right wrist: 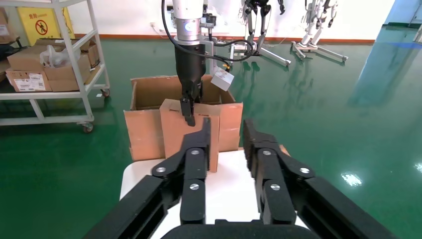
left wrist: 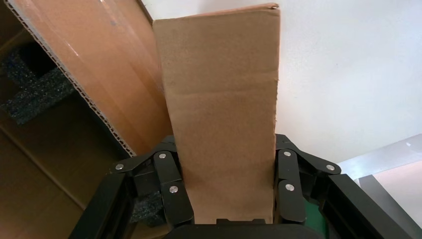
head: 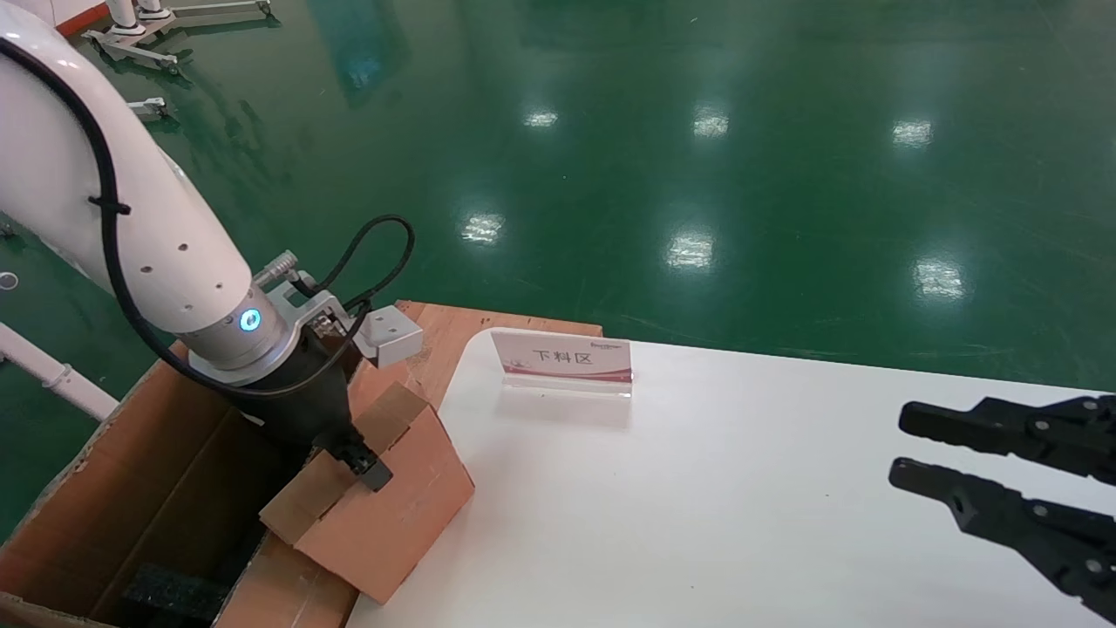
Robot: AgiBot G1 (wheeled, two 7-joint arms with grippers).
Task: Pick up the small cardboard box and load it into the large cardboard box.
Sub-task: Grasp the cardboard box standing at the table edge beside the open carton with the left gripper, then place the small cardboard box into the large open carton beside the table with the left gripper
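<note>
The small cardboard box is plain brown and stands on edge, tilted, at the white table's left edge, right beside the large cardboard box. My left gripper comes down on it from above and is closing on its upper edge. In the left wrist view the small cardboard box fills the gap between the fingers. The large cardboard box is open, with black foam at its bottom. My right gripper hovers open over the table's right side, holding nothing.
A pink-and-white sign stands at the table's far edge. Green floor lies beyond. In the right wrist view a shelf trolley with cartons stands past the large cardboard box.
</note>
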